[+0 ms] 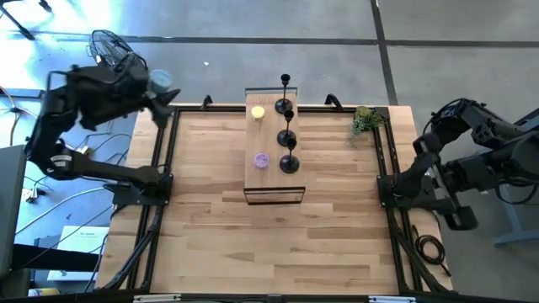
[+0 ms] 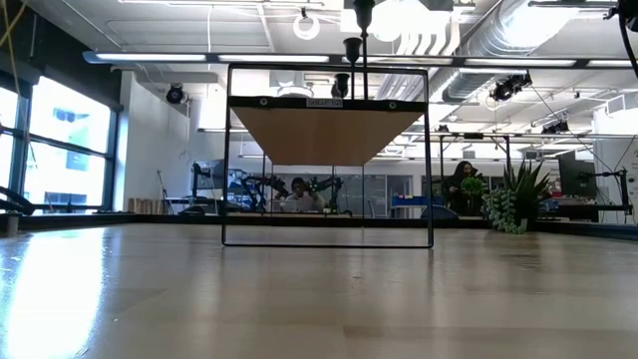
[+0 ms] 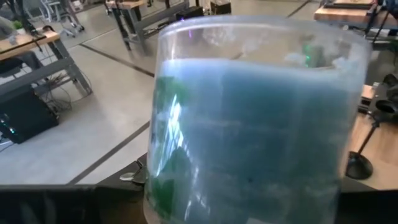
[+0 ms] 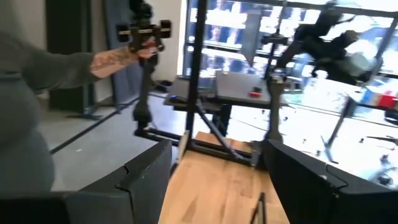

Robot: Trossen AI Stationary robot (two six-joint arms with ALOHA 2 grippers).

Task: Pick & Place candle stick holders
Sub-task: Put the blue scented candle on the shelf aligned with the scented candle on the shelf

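Three black candle stick holders [image 1: 288, 136] stand in a row on their disc bases on a raised wooden shelf [image 1: 271, 181] at the table's far middle. The low view shows their tops [image 2: 351, 48] above the shelf. My left gripper [image 1: 160, 87] is up off the table's far left corner, shut on a glass jar of blue wax [image 3: 249, 124]. My right gripper [image 4: 217, 186] hangs open beyond the table's right edge, holding nothing. My left gripper holds the blue candle jar [image 1: 160, 80] at its fingers' end, lifted clear of the table. In the left wrist view the jar's glass wall [image 3: 186, 155] fills the middle of the picture, and the fingers show at the bottom on both sides of it. Which part they are on cannot be told.
A yellow candle [image 1: 258, 112] and a purple candle [image 1: 262, 159] sit on the shelf left of the holders. A green plant sprig [image 1: 366, 120] lies at the table's far right corner. A person's arm [image 4: 93, 62] shows beyond the table in the right wrist view.
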